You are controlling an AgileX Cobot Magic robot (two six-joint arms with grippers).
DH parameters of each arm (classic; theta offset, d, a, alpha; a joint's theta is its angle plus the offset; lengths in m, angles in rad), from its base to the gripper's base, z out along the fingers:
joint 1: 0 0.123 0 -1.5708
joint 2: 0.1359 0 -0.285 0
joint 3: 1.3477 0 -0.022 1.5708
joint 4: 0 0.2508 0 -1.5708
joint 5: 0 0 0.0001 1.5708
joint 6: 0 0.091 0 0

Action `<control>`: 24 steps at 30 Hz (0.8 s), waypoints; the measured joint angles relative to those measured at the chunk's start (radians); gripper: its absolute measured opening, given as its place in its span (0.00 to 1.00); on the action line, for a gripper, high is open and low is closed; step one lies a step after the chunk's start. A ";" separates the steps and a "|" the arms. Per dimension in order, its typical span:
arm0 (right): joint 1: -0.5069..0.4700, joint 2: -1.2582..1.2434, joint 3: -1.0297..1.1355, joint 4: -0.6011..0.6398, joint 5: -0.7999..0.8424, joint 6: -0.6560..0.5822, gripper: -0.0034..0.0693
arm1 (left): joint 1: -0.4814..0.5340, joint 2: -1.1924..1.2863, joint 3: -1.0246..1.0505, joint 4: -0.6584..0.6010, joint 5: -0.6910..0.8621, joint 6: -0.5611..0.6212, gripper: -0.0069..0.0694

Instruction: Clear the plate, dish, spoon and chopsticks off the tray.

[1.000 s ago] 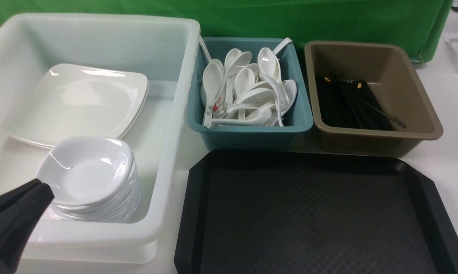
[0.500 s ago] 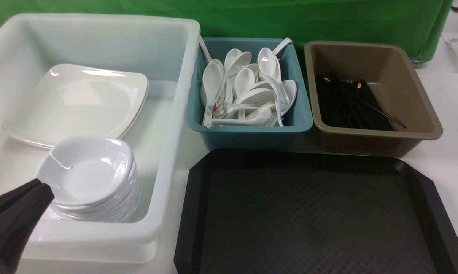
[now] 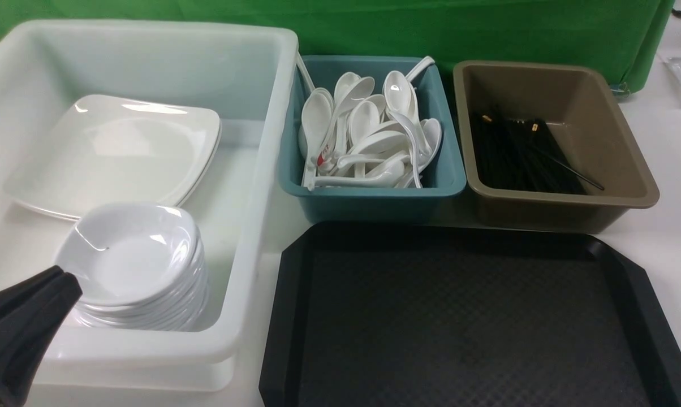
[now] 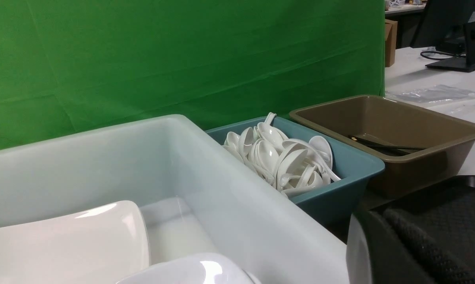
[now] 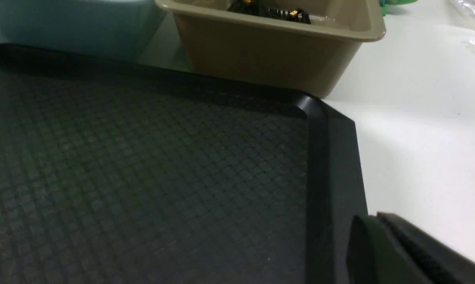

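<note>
The black tray lies bare at the front right, its textured floor also filling the right wrist view. A large square plate rests on another inside the white tub. In front of it a small dish tops a stack. Several white spoons fill the teal tub. Black chopsticks lie in the brown tub. My left gripper is shut and holds nothing, at the tub's front left next to the dish stack. My right gripper is shut and holds nothing, by the tray's right rim.
A green cloth hangs behind the tubs. White tabletop shows to the right of the tray and brown tub. The three tubs stand side by side behind and left of the tray.
</note>
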State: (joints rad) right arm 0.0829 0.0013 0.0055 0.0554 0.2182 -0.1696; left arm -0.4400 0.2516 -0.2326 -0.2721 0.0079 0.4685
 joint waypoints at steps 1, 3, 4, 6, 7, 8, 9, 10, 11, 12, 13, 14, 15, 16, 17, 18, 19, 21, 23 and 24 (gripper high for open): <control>0.000 0.000 0.000 0.000 0.002 0.000 0.07 | 0.000 0.001 0.000 0.001 0.000 0.000 0.11; 0.000 0.000 0.000 0.000 0.005 0.002 0.07 | 0.000 0.002 0.000 0.001 0.000 0.000 0.11; 0.000 0.000 0.000 0.000 0.005 0.002 0.07 | 0.000 0.002 0.000 0.001 0.000 0.000 0.11; 0.000 0.000 0.000 -0.001 0.005 0.003 0.07 | 0.000 0.002 0.000 0.001 0.000 0.000 0.11; 0.000 0.000 0.000 -0.001 0.005 0.003 0.07 | 0.000 0.002 0.000 0.001 0.000 0.000 0.11; 0.000 0.000 0.000 -0.001 0.006 0.003 0.08 | 0.000 0.002 0.000 0.001 0.000 0.000 0.11; 0.000 0.000 0.000 -0.001 0.006 0.003 0.08 | 0.000 0.002 0.000 0.001 0.000 0.000 0.11; 0.000 0.000 0.000 -0.001 0.006 0.003 0.08 | 0.000 0.002 0.000 0.001 0.000 0.000 0.11; 0.000 0.000 0.000 -0.001 0.006 0.003 0.09 | 0.000 0.002 0.000 0.001 0.000 0.000 0.11; 0.000 0.000 0.000 -0.001 0.006 0.003 0.09 | 0.000 0.002 0.000 0.001 0.000 0.000 0.11; 0.000 0.000 0.000 -0.001 0.006 0.003 0.10 | 0.000 0.002 0.000 0.001 0.000 0.000 0.11; 0.000 0.000 0.000 -0.001 0.006 0.003 0.11 | 0.000 0.002 0.000 0.001 0.000 0.000 0.11; 0.000 0.000 0.000 -0.001 0.006 0.003 0.11 | 0.000 0.002 0.000 0.001 0.000 0.000 0.11; 0.000 0.000 0.000 -0.001 0.006 0.003 0.12 | 0.000 0.002 0.000 0.001 0.000 0.000 0.11; 0.000 0.000 0.000 -0.001 0.006 0.003 0.12 | 0.000 0.002 0.000 0.001 0.000 0.000 0.11; 0.000 0.000 0.000 -0.001 0.006 0.003 0.12 | 0.000 0.002 0.000 0.001 0.000 0.000 0.11; 0.000 0.000 0.000 -0.001 0.006 0.004 0.12 | 0.000 0.002 0.000 0.001 0.000 0.000 0.11; 0.000 0.000 0.000 -0.001 0.006 0.004 0.14 | 0.000 0.002 0.000 0.003 0.000 0.000 0.11; 0.000 0.000 0.000 -0.001 0.006 0.005 0.15 | 0.000 0.002 0.000 0.003 0.000 0.000 0.11; 0.000 0.000 0.000 -0.001 0.006 0.006 0.15 | 0.000 0.002 0.000 0.003 0.000 0.000 0.11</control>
State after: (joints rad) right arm 0.0829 0.0013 0.0055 0.0541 0.2242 -0.1637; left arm -0.4400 0.2537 -0.2326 -0.2691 0.0079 0.4685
